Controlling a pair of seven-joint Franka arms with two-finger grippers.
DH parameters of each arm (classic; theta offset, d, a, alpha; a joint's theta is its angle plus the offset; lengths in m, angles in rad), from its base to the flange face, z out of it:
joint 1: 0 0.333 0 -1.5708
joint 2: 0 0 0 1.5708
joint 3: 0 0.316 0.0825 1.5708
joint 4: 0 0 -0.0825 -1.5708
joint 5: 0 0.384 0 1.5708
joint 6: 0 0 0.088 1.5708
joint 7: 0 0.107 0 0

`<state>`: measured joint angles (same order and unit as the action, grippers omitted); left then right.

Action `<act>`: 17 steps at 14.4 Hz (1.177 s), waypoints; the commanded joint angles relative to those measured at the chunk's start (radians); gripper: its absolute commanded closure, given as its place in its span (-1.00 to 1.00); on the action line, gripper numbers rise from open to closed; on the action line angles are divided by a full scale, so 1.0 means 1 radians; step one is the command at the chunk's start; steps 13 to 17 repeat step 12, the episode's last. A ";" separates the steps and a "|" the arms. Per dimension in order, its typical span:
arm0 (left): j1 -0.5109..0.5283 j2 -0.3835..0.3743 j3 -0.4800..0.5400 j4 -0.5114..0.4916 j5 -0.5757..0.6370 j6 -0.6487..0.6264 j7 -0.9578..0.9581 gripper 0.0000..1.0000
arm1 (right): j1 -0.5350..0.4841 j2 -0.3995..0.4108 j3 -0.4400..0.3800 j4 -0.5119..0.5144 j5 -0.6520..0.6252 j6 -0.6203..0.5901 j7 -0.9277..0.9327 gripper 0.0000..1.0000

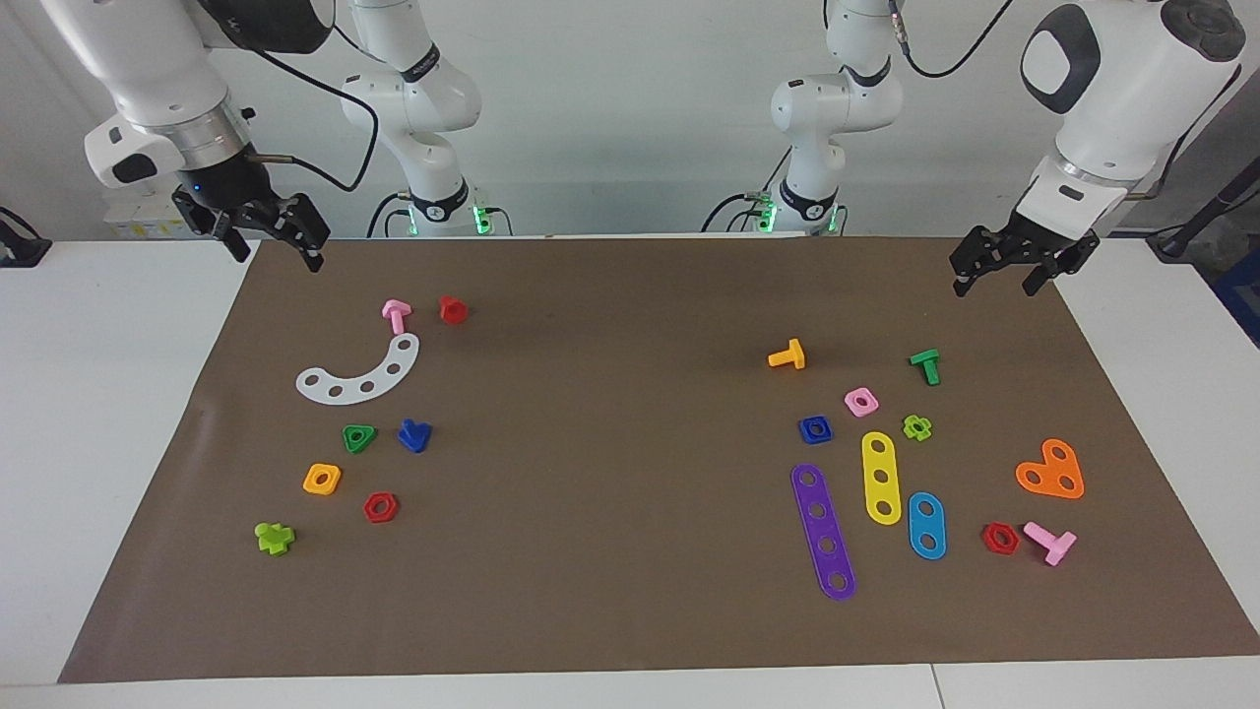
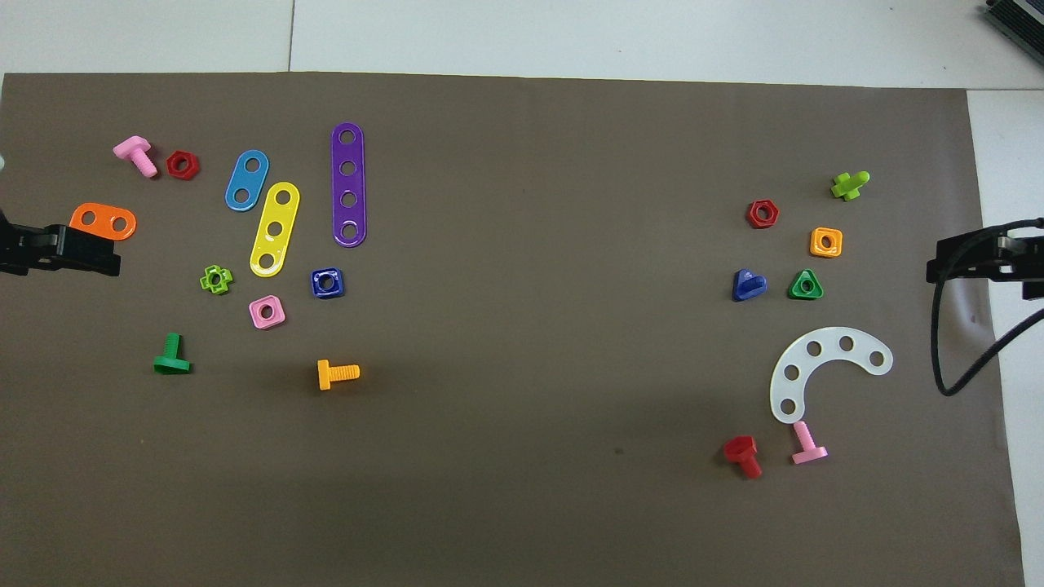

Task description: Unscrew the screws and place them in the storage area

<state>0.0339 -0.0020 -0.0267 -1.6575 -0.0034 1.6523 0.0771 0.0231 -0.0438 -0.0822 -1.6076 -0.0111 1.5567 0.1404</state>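
Observation:
The dark-blue screw (image 1: pixel 413 434) (image 2: pixel 748 284) lies loose on the brown mat, beside a green triangle nut (image 1: pixel 358 437). Around it is the storage area (image 1: pixel 295 433) (image 2: pixel 864 302), which also holds the white curved strip (image 1: pixel 359 372) (image 2: pixel 824 367), an orange square nut (image 1: pixel 322 479) and a red hexagon nut (image 1: pixel 380 507). My right gripper (image 1: pixel 278 258) (image 2: pixel 979 261) hangs open and empty over the mat's edge at the right arm's end. Over the mat's corner at the other end, my left gripper (image 1: pixel 994 288) (image 2: pixel 61 253) waits, open and empty.
A pink bolt (image 1: pixel 396 315) and a red bolt (image 1: pixel 453 309) lie near the white strip, a lime bolt (image 1: pixel 275 537) farther out. At the left arm's end lie purple (image 1: pixel 823 532), yellow and blue strips, an orange heart (image 1: pixel 1051 471), several nuts and bolts.

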 commanded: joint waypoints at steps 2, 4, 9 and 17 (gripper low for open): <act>0.003 -0.027 0.001 -0.028 0.006 0.014 0.004 -1.00 | 0.012 -0.013 -0.011 -0.006 -0.009 -0.017 -0.016 -1.00; 0.003 -0.027 0.001 -0.030 0.006 0.014 0.003 -1.00 | 0.012 -0.015 -0.010 -0.008 -0.006 -0.017 -0.021 -1.00; 0.004 -0.027 0.001 -0.030 0.006 0.014 0.003 -1.00 | 0.014 -0.013 0.012 -0.002 0.002 -0.017 -0.021 -1.00; 0.004 -0.027 0.001 -0.030 0.006 0.014 0.003 -1.00 | 0.014 -0.013 0.012 -0.003 0.003 -0.007 -0.021 -1.00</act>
